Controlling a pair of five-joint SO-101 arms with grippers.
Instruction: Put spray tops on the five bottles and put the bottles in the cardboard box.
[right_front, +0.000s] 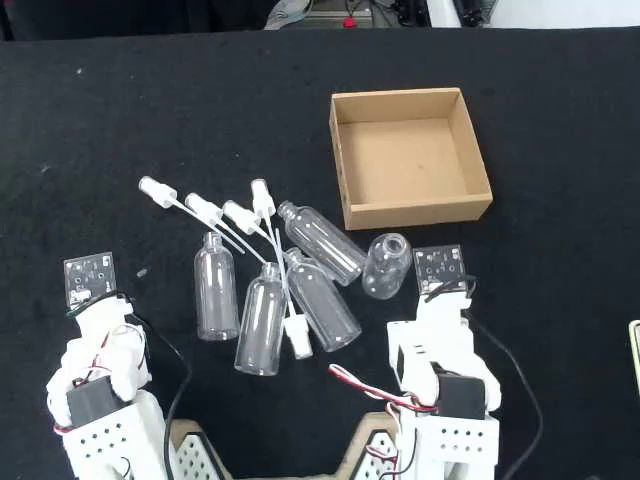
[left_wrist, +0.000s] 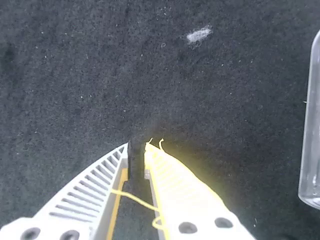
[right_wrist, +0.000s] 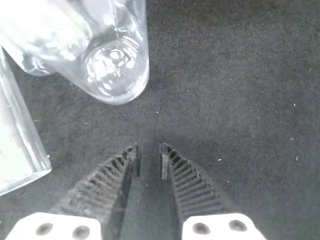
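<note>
**Both Hands Are Waiting and Nothing Is Picked Up Yet**

The five bottles (right_front: 262, 320) are sitting in a bunch in the middle of the bench (right_front: 560, 120). None of them is wearing a top. Four tops (right_front: 203, 208) are lying in a row at 10 o'clock from the bunch, with their thin tubes pointing in at the bottles. A fifth top (right_front: 297, 335) is lying between two bottles at 6 o'clock. The box (right_front: 418, 212) is sitting open at 1 o'clock with nothing in it. I think it is being kept close so a finished bottle has only a short trip.

The left hand (left_wrist: 137, 150) is hanging over bare bench at 7 o'clock. Its tips are looking pressed together and are holding nothing. The right hand (right_wrist: 149, 155) is at 5 o'clock. It is showing just a thin gap, is holding nothing, and is pointing at the nearest bottle. I am guessing each arm is sitting on its own side so one can steady a bottle while the other brings a top.

The high view is giving the whole layout and the count. The wrist views are giving the close things. The right one is showing how the tips are set and the round end of a bottle (right_wrist: 112, 70) just ahead of them. The left one is showing a bottle wall (left_wrist: 312, 125) off to one side and a bit of fluff (left_wrist: 199, 35).
</note>
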